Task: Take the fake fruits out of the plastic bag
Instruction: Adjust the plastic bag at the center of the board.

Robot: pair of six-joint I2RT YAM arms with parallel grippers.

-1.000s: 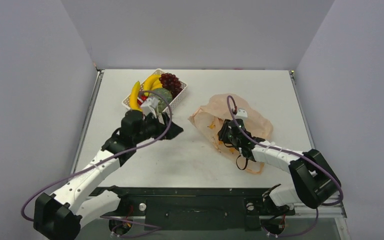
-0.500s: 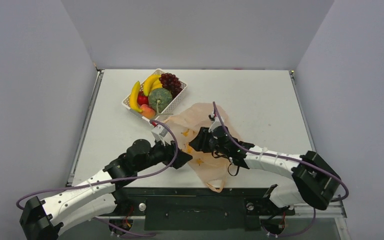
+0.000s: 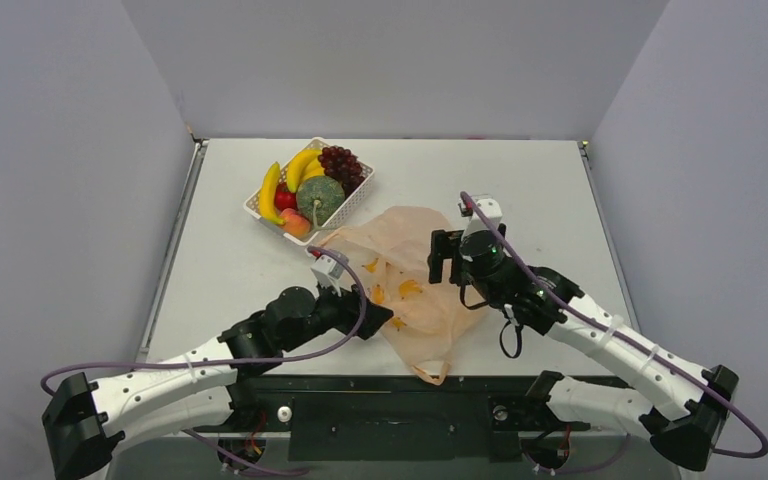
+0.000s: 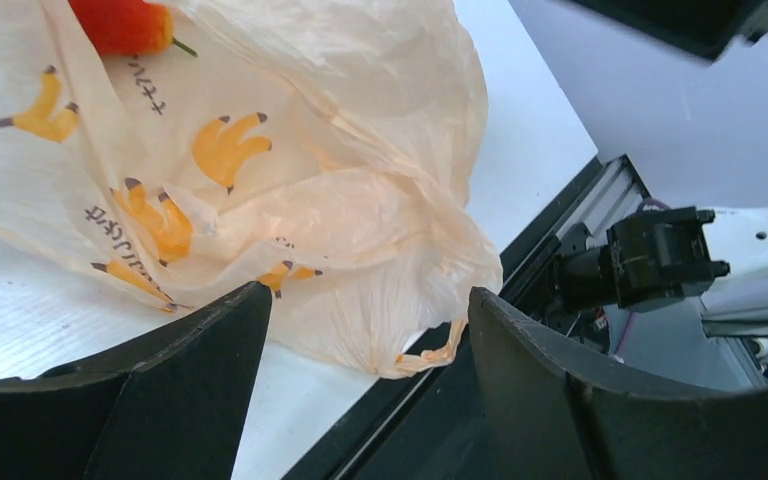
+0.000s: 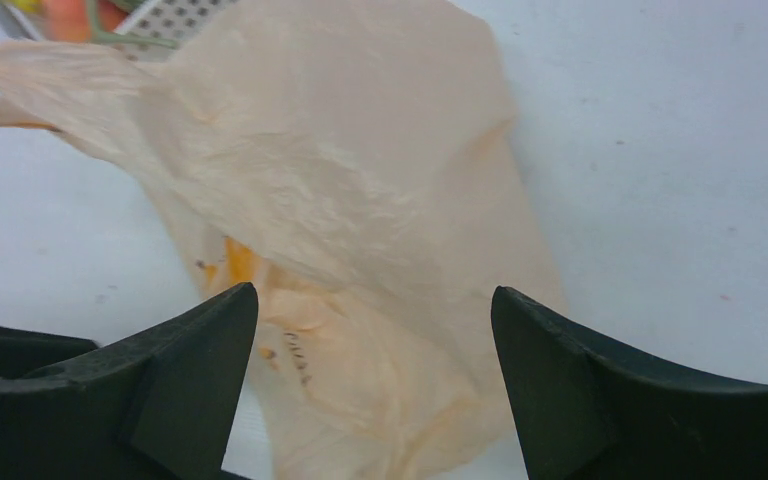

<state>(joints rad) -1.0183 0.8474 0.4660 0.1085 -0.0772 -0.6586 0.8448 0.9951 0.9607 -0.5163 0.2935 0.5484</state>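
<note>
Low along the near side of the table (image 3: 520, 190), a long flat reach from the left arm, ending in the left gripper (image 3: 375, 321) at the near-left edge of the plastic bag (image 3: 405, 275). From its wrist camera: both fingers (image 4: 190, 380) spread wide, released, crumpled film just ahead of the gap and nothing pinched. Impossible to say whether the tips touch the film.

On the other side, lifted well off the surface and bent at the elbow: the right arm, with the right gripper (image 3: 447, 262) hanging above the bag's far-right part and tilted well over. Likewise released, fingers (image 5: 160, 390) far apart, only the bag below them.

Between the two grippers, on the table's near half: the bag itself, slumped flat and wrinkled. Thin, translucent, pale orange, printed with yellow-orange banana cartoons and small dark lettering. One loop handle trailing toward the near edge, another toward the far left. At the top edge of the left wrist view, a red-orange piece (image 4: 120, 22) with a green stalk; no telling whether inside the film or outside.

Just beyond the bag's far-left corner: a white latticed basket (image 3: 358, 195), holding yellow bananas (image 3: 272, 190), a dark purple grape bunch (image 3: 341, 163), a dark green melon (image 3: 320, 198), a red apple (image 3: 286, 199) and, at its near end, an orange-pink peach (image 3: 297, 222).
</note>
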